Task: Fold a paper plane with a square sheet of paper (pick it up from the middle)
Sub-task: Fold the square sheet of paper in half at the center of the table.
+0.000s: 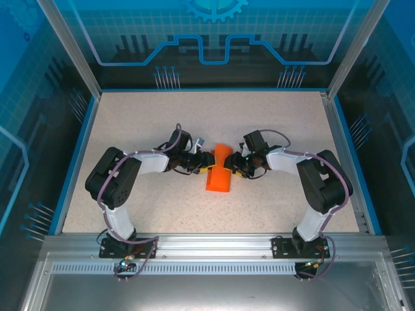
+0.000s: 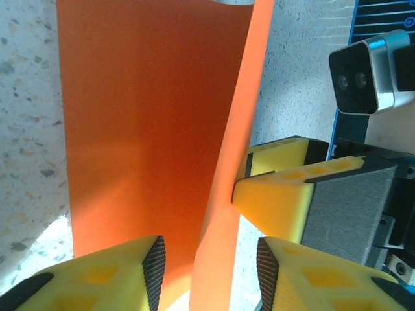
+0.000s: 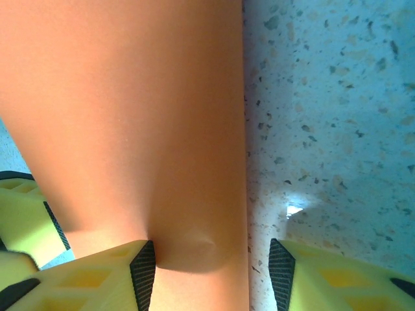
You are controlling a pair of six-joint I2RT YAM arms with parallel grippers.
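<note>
Two grippers meet over one bright orange sheet of thin paper (image 1: 218,180). It lies partly folded near the middle of the speckled beige tabletop (image 1: 142,123), between your two arms.

Top view: your left gripper (image 1: 206,161) and right gripper (image 1: 236,167) flank the sheet's far end.

Left wrist view: the left gripper (image 2: 207,275) straddles a raised flap of the sheet (image 2: 149,116). Its yellow, black-padded fingers (image 2: 113,278) stand apart, and a sliver of tabletop shows beside the flap. The jaws are parted and nothing is clamped. A yellow finger (image 2: 272,197) of the right gripper meets the flap's other face.

Right wrist view: the right gripper (image 3: 211,272) has the sheet between its fingers. One pad (image 3: 144,272) seems to press a shallow dent into the paper, though the close, blurred view leaves this uncertain. The other pad (image 3: 279,272) stands clear of the paper's edge, so these jaws too are parted.
</note>
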